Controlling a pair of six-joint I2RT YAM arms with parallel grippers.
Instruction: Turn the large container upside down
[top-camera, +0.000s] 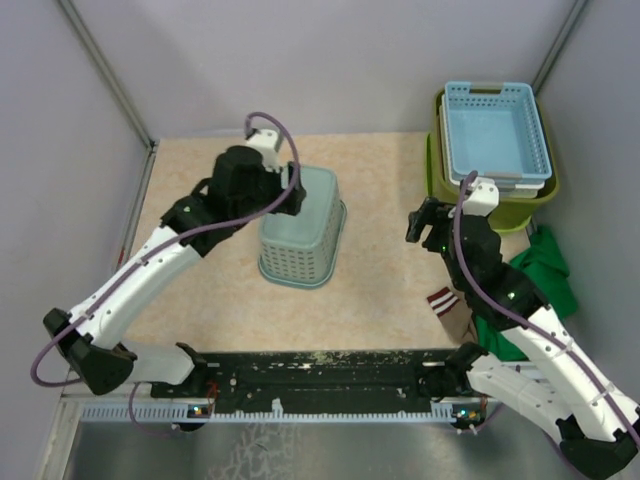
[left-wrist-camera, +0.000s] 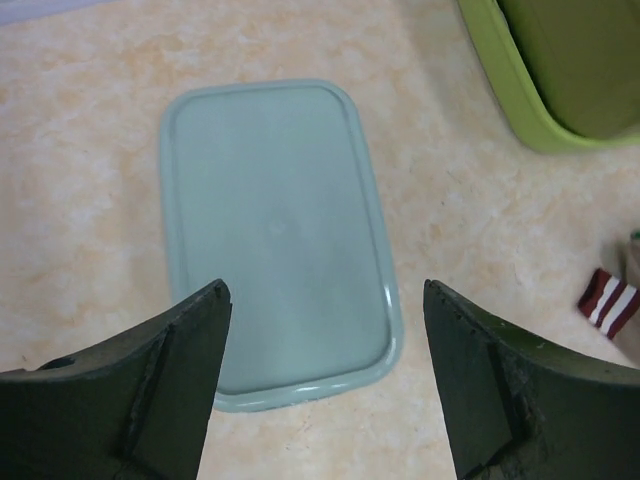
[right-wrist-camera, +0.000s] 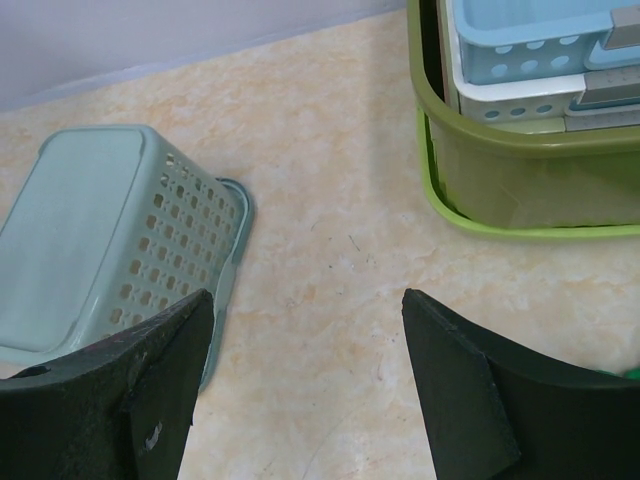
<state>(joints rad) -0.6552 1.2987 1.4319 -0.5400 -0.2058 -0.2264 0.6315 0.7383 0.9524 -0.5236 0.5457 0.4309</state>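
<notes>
The large container (top-camera: 497, 208) is a lime-green tub standing upright at the back right, with smaller baskets nested in it. It also shows in the right wrist view (right-wrist-camera: 520, 175) and at the top right of the left wrist view (left-wrist-camera: 560, 90). My right gripper (top-camera: 420, 225) (right-wrist-camera: 307, 297) is open and empty over bare table, to the left of the tub and apart from it. My left gripper (top-camera: 293, 196) (left-wrist-camera: 322, 290) is open and empty, hovering above the flat bottom of an upturned pale-green perforated basket (top-camera: 300, 230) (left-wrist-camera: 275, 230) (right-wrist-camera: 110, 230).
A light-blue perforated basket (top-camera: 495, 130) (right-wrist-camera: 520, 40) sits on a white one (right-wrist-camera: 500, 100) inside the tub. A green cloth (top-camera: 545, 270) and a striped sock (top-camera: 441, 299) (left-wrist-camera: 608, 303) lie at the right front. Grey walls enclose the beige table (top-camera: 380, 250).
</notes>
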